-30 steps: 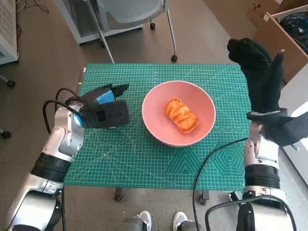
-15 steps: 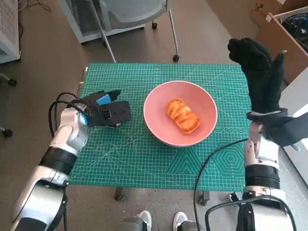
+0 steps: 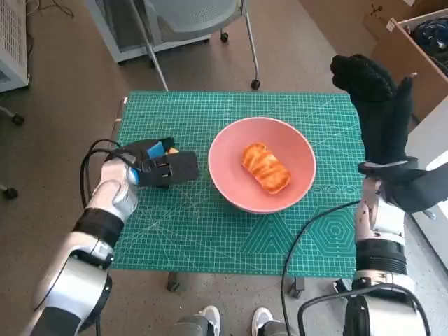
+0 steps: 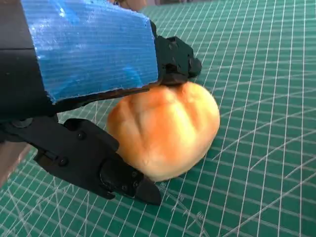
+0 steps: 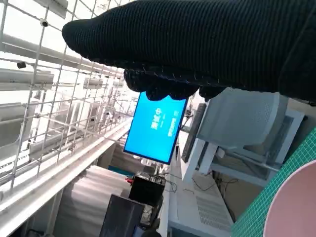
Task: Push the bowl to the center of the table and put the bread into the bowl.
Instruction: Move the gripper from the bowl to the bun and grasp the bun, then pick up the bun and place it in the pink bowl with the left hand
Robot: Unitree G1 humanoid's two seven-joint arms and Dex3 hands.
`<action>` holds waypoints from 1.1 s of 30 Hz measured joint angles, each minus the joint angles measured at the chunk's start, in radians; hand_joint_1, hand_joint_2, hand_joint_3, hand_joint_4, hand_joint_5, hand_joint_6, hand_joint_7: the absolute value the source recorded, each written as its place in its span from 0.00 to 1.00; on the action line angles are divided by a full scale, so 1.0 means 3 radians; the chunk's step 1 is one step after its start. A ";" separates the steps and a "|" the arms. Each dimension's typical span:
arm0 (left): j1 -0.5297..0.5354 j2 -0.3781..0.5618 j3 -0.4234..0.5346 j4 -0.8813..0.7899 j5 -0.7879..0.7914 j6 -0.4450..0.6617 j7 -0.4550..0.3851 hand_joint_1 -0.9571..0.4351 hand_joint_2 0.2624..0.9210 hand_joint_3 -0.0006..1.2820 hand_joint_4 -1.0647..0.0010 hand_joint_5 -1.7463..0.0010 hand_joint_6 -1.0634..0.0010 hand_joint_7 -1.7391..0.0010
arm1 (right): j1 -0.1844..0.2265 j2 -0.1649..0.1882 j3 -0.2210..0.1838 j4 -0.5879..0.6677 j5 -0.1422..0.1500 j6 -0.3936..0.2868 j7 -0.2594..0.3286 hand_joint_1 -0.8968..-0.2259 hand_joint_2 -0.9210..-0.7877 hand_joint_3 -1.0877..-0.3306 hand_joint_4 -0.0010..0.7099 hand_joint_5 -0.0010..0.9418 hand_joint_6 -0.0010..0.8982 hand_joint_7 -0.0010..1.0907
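A pink bowl (image 3: 218, 150) stands near the middle of the green cutting mat (image 3: 210, 231), and a glazed orange pastry (image 3: 266, 168) lies inside it. Left of the bowl my left hand (image 3: 164, 166) lies low on the mat. Its black fingers (image 4: 173, 54) close from both sides around a round golden bread roll (image 4: 168, 128) that rests on the mat. In the head view only a yellow sliver of the roll (image 3: 172, 149) shows. My right hand (image 3: 378, 105) is raised upright over the table's right edge, fingers apart, holding nothing. The glove (image 5: 197, 44) and the bowl's rim (image 5: 296, 207) show in the right wrist view.
A wheeled office chair (image 3: 196, 14) stands beyond the table's far edge. A cardboard box (image 3: 409, 49) sits at the far right. A black cable (image 3: 308, 238) crosses the mat's near right corner. A person's shoes (image 3: 203, 322) show below the near edge.
My left hand has come down to the mat and moved a little right, closer to the bowl. The right hand, bowl and pastry have stayed put.
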 measured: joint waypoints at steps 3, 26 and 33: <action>-0.0011 0.0005 -0.0039 0.0033 0.0058 -0.0066 0.0098 0.74 0.99 0.06 0.41 0.27 0.35 0.55 | 0.0003 0.0000 -0.0001 -0.0008 0.0000 0.0000 0.0000 0.39 0.00 0.35 0.24 0.00 0.04 0.41; 0.0120 0.0208 0.0135 -0.0391 -0.0038 -0.0640 0.0455 0.69 1.00 0.08 0.40 0.29 0.43 0.33 | 0.0003 0.0009 0.0005 0.0041 -0.0001 -0.0016 0.0001 0.41 0.00 0.33 0.23 0.00 0.03 0.41; 0.0227 0.0350 0.0306 -0.1071 -0.0074 -0.0511 0.0363 0.69 1.00 0.12 0.46 0.28 0.48 0.27 | 0.0002 0.0008 0.0004 0.0054 0.0000 -0.0026 0.0003 0.40 0.00 0.32 0.22 0.00 0.02 0.41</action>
